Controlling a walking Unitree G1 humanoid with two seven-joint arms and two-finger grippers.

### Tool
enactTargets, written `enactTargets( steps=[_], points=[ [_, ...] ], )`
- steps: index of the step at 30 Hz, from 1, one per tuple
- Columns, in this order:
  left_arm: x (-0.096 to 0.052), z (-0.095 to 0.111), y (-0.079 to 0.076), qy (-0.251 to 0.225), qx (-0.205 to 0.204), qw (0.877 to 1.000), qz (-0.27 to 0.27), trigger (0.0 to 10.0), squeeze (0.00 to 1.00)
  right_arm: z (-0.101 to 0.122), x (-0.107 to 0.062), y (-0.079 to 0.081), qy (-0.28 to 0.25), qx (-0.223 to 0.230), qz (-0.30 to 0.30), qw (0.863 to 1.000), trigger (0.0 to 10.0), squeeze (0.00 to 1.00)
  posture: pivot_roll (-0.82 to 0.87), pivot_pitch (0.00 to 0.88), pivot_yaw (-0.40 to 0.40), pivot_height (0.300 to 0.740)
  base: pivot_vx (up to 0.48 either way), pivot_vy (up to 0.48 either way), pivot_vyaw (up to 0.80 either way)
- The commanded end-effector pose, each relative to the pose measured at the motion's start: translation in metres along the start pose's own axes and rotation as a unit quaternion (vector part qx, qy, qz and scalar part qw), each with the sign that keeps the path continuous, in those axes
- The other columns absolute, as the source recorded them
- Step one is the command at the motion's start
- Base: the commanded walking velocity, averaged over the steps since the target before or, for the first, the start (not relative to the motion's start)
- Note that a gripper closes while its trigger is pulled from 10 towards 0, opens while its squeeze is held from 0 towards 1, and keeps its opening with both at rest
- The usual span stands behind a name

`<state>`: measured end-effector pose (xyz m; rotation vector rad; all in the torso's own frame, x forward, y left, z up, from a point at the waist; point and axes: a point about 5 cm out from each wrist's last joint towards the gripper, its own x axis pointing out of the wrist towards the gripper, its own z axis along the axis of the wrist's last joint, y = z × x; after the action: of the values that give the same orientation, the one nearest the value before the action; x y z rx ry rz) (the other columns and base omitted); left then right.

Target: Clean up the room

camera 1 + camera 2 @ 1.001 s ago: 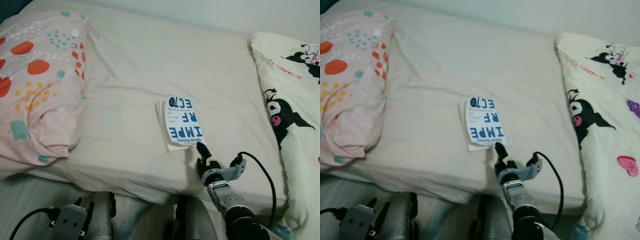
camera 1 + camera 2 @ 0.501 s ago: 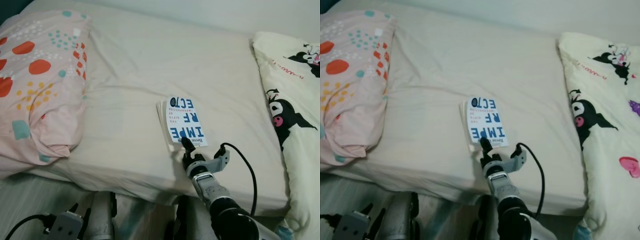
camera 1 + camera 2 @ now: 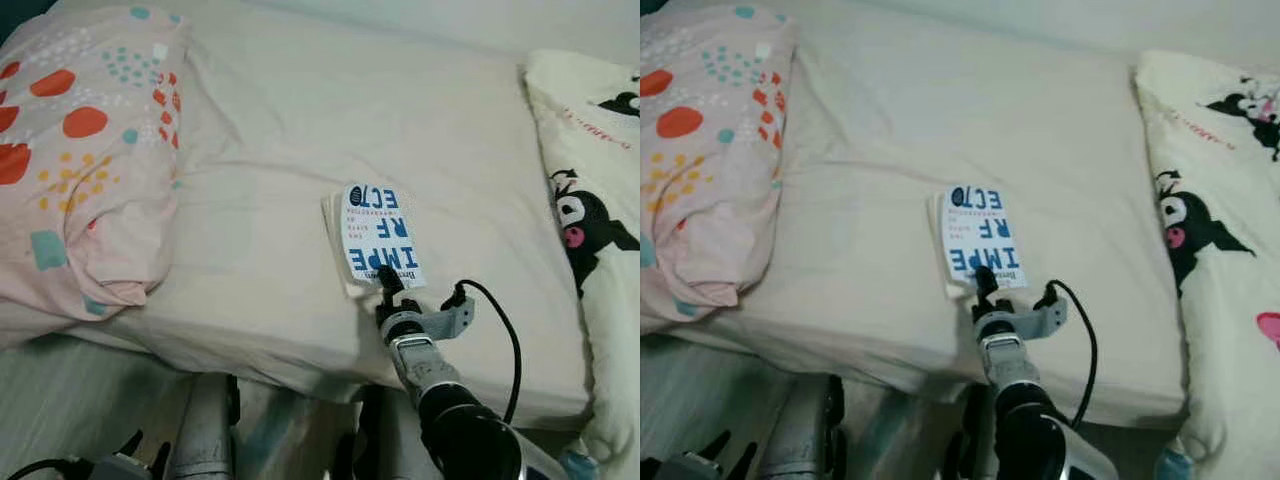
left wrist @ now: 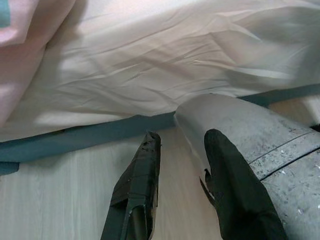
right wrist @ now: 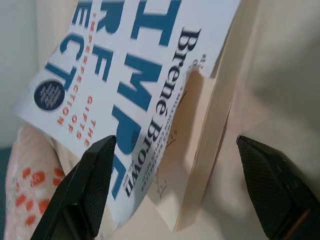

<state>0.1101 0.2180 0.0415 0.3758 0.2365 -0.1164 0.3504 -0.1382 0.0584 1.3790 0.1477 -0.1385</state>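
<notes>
- Bed point(image 3: 280, 120) with cream sheet; spotted pillow point(image 3: 70, 170) at its left, cartoon-print quilt point(image 3: 600, 210) at its right.
- Book point(image 3: 377, 236) lies flat near the bed's front edge.
- Right tool point(image 3: 392, 294) at the book's near end, fingers point(image 5: 85, 190) spread either side of it.
- Left tool point(image 4: 177, 187) hangs low beside the bed, fingers apart, gripping nothing.

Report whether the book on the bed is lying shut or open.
Mostly shut, lying flat on the bed sheet. The book has its front cover lifted at the near corner, where the open right pincer straddles it.
</notes>
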Motion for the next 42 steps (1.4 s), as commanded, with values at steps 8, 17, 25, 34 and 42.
enactTargets(
  steps=[8, 17, 25, 34, 42],
  points=[
    [-0.011, 0.000, 0.001, 0.017, -0.004, 1.000, -0.007, 10.0, 0.00, -0.002, 0.007, 0.014, -0.028, 0.082, -0.001, 0.996, 10.0, 0.00, 0.31, 0.335, -0.019, 0.602, 0.000, 0.000, 0.00],
    [-0.019, 0.002, 0.002, 0.024, -0.004, 1.000, -0.006, 10.0, 0.00, 0.002, 0.010, 0.021, -0.045, 0.121, 0.009, 0.992, 4.8, 0.00, 0.32, 0.341, -0.021, 0.602, 0.000, 0.000, 0.00],
    [-0.019, 0.002, 0.002, 0.027, -0.004, 1.000, -0.004, 10.0, 0.00, 0.007, 0.007, 0.012, -0.061, 0.132, 0.002, 0.989, 0.0, 0.00, 0.32, 0.345, -0.014, 0.602, 0.000, 0.000, 0.00],
    [-0.021, 0.003, 0.003, 0.026, -0.002, 1.000, -0.002, 10.0, 0.00, 0.009, 0.005, 0.009, -0.069, 0.138, -0.002, 0.988, 0.0, 0.00, 0.32, 0.339, -0.013, 0.602, 0.000, 0.000, 0.00],
    [-0.016, 0.005, 0.004, 0.025, -0.001, 1.000, 0.001, 10.0, 0.00, 0.010, 0.007, 0.014, -0.070, 0.141, 0.003, 0.987, 0.0, 0.00, 0.33, 0.323, -0.018, 0.602, 0.000, 0.000, 0.00]
  ],
)
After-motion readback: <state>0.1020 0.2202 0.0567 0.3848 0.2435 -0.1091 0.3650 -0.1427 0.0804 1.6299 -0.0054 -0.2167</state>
